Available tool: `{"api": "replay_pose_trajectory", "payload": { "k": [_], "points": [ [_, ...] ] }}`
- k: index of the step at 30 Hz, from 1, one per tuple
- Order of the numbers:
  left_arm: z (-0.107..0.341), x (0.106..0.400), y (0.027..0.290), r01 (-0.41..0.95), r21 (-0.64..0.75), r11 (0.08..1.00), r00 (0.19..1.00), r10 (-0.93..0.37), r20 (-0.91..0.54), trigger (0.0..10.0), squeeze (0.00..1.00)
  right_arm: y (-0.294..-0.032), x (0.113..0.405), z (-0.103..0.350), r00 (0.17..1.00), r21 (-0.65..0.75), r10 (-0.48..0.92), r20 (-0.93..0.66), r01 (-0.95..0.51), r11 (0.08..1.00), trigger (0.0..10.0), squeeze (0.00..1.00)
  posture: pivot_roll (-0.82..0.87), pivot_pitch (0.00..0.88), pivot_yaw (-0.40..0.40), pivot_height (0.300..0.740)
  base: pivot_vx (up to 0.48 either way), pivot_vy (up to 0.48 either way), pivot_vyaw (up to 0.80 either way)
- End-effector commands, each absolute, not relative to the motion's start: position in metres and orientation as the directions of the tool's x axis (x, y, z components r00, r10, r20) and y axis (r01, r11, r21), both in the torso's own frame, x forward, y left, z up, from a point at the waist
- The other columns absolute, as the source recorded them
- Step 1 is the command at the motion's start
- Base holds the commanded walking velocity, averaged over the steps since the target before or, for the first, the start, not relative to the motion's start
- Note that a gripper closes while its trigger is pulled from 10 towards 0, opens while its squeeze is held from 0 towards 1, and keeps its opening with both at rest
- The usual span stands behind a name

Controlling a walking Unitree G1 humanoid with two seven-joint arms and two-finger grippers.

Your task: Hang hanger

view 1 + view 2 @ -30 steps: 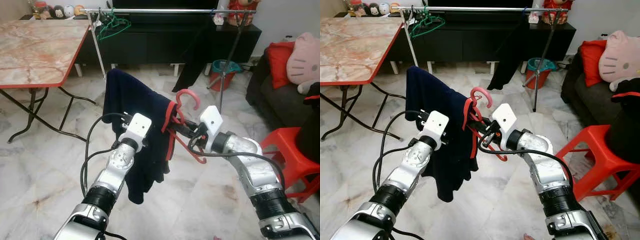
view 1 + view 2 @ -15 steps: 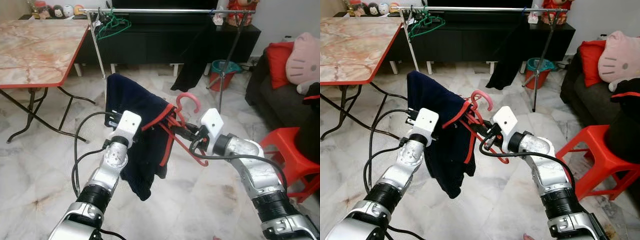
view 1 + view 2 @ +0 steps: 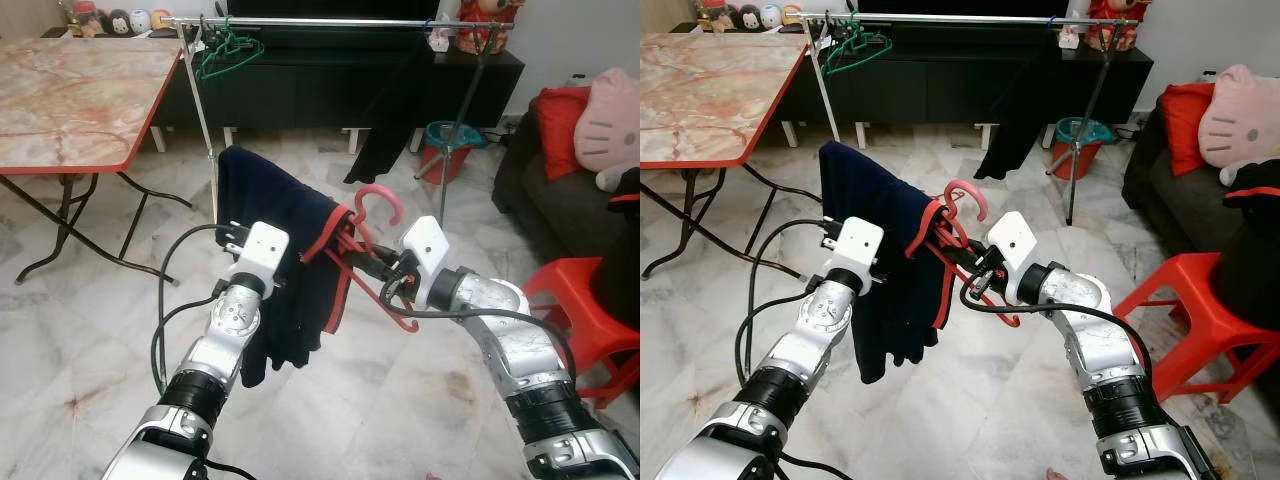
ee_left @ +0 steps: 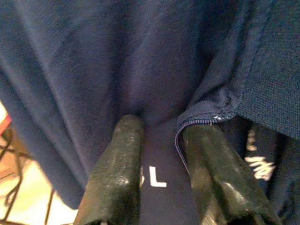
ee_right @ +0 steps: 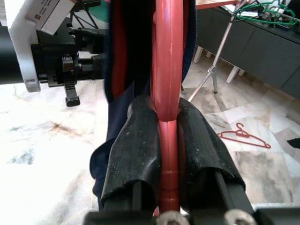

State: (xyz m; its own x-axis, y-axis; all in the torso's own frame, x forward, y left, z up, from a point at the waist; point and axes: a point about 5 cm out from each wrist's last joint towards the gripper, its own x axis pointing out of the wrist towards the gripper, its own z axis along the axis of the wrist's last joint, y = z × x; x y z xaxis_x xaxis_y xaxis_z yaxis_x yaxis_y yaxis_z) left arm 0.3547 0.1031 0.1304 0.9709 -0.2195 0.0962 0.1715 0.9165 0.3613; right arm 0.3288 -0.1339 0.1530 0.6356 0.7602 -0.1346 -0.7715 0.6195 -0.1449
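Observation:
A red plastic hanger (image 3: pixel 377 202) carries a navy shirt with red trim (image 3: pixel 285 250), held up before me over the marble floor. My right gripper (image 5: pixel 168 112) is shut on the hanger's neck just under the hook, and its fingers (image 5: pixel 133 140) clamp the red bar from both sides. To the left of the hanger, my left gripper (image 4: pixel 161 140) is pressed into the navy cloth, its fingers open near a hem. A clothes rail (image 3: pixel 330 20) runs across the far side of the room, well beyond the hanger.
Green hangers (image 3: pixel 228 45) and a black garment (image 3: pixel 390 110) hang on the rail. A marble-top table (image 3: pixel 70 90) stands at left, a red stool (image 3: pixel 585 300) and a sofa with a pink plush (image 3: pixel 612 120) at right. A red bucket with a teal liner (image 3: pixel 440 135) sits by the rail's leg.
My left gripper has moved only slightly, and the shirt hangs much as before. The right gripper and hanger have barely moved.

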Motion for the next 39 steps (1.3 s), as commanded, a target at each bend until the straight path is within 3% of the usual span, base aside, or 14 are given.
{"api": "replay_pose_trajectory", "payload": {
  "k": [1, 3, 5, 18, 30, 34, 35, 39],
  "points": [
    [0.131, 0.352, 0.099, 0.218, 0.363, 0.906, 0.956, -0.272, 0.106, 10.0, 1.0, -0.139, 0.331, 0.16, 0.653, -0.151, 0.751, -0.096, -0.755, 0.638, 0.0, 0.0, -0.17, 0.0, -0.062, 0.74, 0.0, 0.0, 0.0],
    [0.131, 0.352, 0.099, 0.218, 0.363, 0.906, 0.956, -0.272, 0.106, 10.0, 1.0, -0.139, 0.331, 0.16, 0.653, -0.151, 0.751, -0.096, -0.755, 0.638, 0.0, 0.0, -0.17, 0.0, -0.062, 0.74, 0.0, 0.0, 0.0],
    [0.127, 0.345, 0.097, 0.306, 0.397, 0.865, 0.925, -0.369, 0.092, 10.0, 1.0, -0.139, 0.334, 0.162, 0.673, -0.149, 0.735, -0.083, -0.737, 0.659, 0.0, 0.0, -0.17, 0.0, -0.062, 0.74, 0.0, 0.0, 0.0],
    [0.132, 0.336, 0.087, 0.371, 0.383, 0.846, 0.883, -0.449, 0.136, 10.0, 1.0, -0.135, 0.36, 0.177, 0.831, -0.122, 0.556, -0.007, -0.553, 0.824, 0.0, 0.0, -0.17, 0.0, -0.067, 0.74, 0.0, 0.0, 0.0],
    [0.143, 0.332, 0.071, 0.447, 0.324, 0.834, 0.836, -0.518, 0.179, 10.0, 1.0, -0.122, 0.357, 0.175, 0.793, -0.096, 0.609, -0.019, -0.607, 0.789, 0.0, 0.0, -0.17, 0.0, -0.069, 0.74, 0.0, 0.0, 0.0],
    [0.149, 0.332, 0.061, 0.482, 0.308, 0.82, 0.816, -0.548, 0.182, 10.0, 1.0, -0.104, 0.352, 0.177, 0.721, -0.093, 0.692, -0.028, -0.691, 0.717, 0.0, 0.0, -0.18, 0.0, -0.062, 0.74, 0.0, 0.0, 0.0],
    [0.146, 0.333, 0.063, 0.47, 0.327, 0.819, 0.827, -0.539, 0.16, 10.0, 0.0, -0.102, 0.352, 0.177, 0.716, -0.092, 0.698, -0.03, -0.697, 0.711, 0.0, 0.0, -0.18, 0.0, -0.062, 0.74, 0.0, 0.0, 0.0],
    [0.138, 0.336, 0.069, 0.436, 0.362, 0.824, 0.859, -0.501, 0.107, 10.0, 0.0, -0.101, 0.349, 0.175, 0.706, -0.091, 0.706, -0.055, -0.708, 0.701, 0.0, 0.0, -0.18, 0.0, -0.062, 0.74, 0.0, 0.0, 0.0]
  ]
}}
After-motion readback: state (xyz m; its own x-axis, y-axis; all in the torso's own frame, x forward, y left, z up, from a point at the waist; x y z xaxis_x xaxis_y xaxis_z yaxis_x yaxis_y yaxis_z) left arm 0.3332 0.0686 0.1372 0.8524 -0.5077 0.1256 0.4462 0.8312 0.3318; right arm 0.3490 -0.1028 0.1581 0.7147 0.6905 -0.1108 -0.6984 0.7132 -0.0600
